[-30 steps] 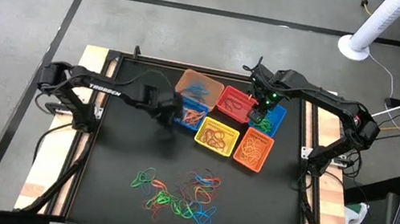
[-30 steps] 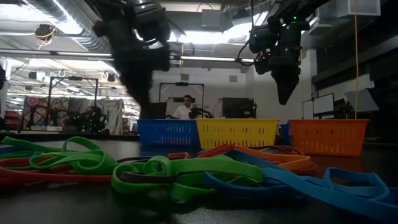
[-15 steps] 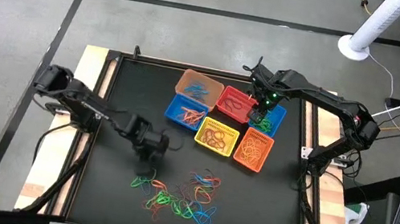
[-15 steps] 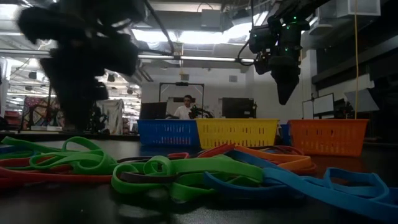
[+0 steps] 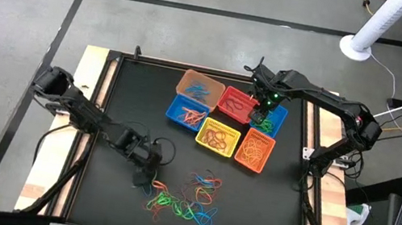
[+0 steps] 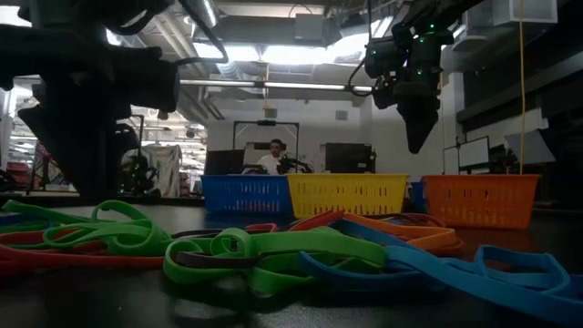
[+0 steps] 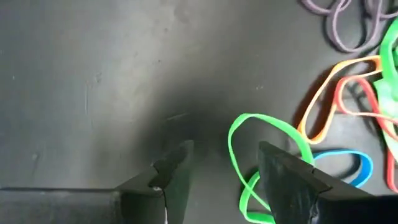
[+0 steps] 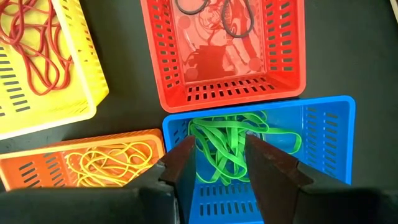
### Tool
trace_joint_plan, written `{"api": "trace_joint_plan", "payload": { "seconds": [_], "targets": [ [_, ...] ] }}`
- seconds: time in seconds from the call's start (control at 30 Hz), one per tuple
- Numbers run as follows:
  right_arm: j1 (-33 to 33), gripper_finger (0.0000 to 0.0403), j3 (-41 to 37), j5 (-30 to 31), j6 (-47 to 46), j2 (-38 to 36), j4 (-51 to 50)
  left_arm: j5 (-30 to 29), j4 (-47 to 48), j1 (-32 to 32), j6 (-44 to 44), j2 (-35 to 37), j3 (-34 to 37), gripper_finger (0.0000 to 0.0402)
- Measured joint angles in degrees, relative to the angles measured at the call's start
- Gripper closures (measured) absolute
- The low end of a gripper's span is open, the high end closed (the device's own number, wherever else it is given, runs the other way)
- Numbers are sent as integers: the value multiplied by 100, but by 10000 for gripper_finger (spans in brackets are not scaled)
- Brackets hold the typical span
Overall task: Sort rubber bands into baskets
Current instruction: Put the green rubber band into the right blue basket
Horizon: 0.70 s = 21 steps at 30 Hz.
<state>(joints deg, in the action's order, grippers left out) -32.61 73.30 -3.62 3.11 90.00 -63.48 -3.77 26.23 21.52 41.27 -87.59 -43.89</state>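
Note:
A loose pile of rubber bands in green, red, orange and blue lies on the black mat near the front edge. My left gripper hangs open just over the mat at the pile's left edge. In the left wrist view its fingers stand beside a green band, and I cannot tell whether one finger touches it. Six baskets stand in a cluster at the back. My right gripper waits open, pointing down over the right blue basket, which holds green bands.
The cluster is made up of a tan-orange basket, a red one, two blue ones, a yellow one and an orange one. Bare mat lies between the baskets and the pile. A person sits in the room beyond the table.
My left gripper has swung from beside the left blue basket toward the table's near edge and gone down to the left edge of the pile, turning as it went. The bands lie where they did.

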Motion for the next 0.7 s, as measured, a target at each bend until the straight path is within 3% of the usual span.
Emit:
{"api": "trace_joint_plan", "payload": {
  "seconds": [0.43,0.7],
  "targets": [
    [1,265,0,-4,0,0,-2,-178,-328,475,94,-160,226,233],
    [-2,265,0,-8,-2,0,-2,-279,-312,481,52,-432,192,298]
  ]
}}
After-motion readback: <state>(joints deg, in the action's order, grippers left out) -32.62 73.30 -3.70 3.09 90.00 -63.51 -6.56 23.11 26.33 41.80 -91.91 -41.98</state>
